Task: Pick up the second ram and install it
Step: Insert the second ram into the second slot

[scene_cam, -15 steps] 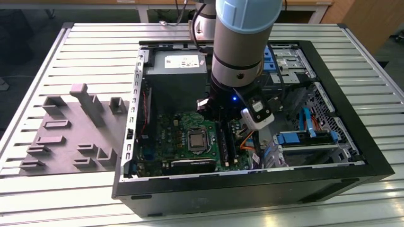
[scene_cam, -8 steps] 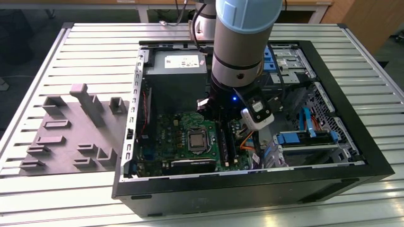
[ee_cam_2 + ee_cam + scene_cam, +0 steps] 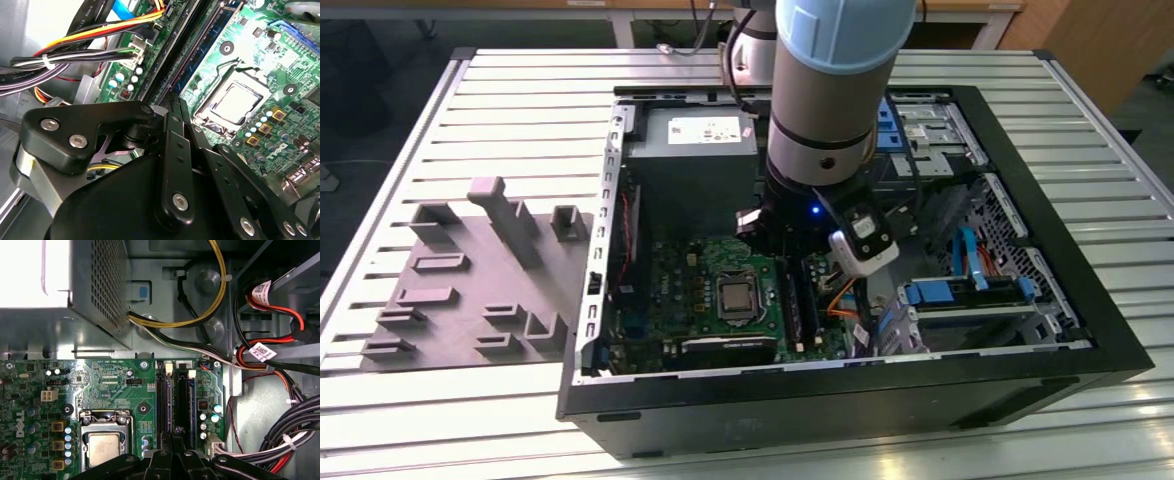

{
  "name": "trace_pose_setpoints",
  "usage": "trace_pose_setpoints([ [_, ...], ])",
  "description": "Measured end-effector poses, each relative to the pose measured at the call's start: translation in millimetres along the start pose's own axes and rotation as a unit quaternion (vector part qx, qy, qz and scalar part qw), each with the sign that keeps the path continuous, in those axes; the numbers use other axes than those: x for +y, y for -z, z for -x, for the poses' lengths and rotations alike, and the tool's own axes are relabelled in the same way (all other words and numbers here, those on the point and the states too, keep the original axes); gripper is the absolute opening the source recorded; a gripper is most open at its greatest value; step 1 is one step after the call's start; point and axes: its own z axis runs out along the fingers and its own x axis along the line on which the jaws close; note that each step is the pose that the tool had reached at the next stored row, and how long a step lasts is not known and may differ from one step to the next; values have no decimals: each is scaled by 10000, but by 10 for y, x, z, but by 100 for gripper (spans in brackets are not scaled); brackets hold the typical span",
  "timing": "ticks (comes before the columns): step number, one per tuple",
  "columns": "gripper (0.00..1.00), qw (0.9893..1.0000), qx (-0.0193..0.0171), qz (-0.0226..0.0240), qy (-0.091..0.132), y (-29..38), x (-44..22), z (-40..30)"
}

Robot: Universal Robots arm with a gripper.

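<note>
Inside the open computer case (image 3: 1067, 330), my gripper (image 3: 785, 262) hangs low over the green motherboard (image 3: 687, 290), just to the exterior view's right of the processor socket (image 3: 738, 297). In both wrist views its black fingers are drawn together, gripper (image 3: 174, 97) (image 3: 175, 432). Between them is the second ram (image 3: 200, 45) (image 3: 174, 400), a thin dark strip standing on edge. It runs away from the fingertips in line with the long black slots, down at slot level. Its near part is hidden under the gripper.
A grey power supply (image 3: 691, 150) stands just behind the gripper. Bundles of coloured cables (image 3: 90, 55) (image 3: 175, 322) run close beside the slots, and drive bays (image 3: 961, 290) fill the case's right. A grey fixture with uprights (image 3: 480, 280) lies on the slatted table, left of the case.
</note>
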Motion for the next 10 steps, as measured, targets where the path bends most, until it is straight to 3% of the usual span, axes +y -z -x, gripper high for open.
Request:
trace_pose_setpoints([
  [10, 12, 10000, 0, 0, 0, -19, -1, -1],
])
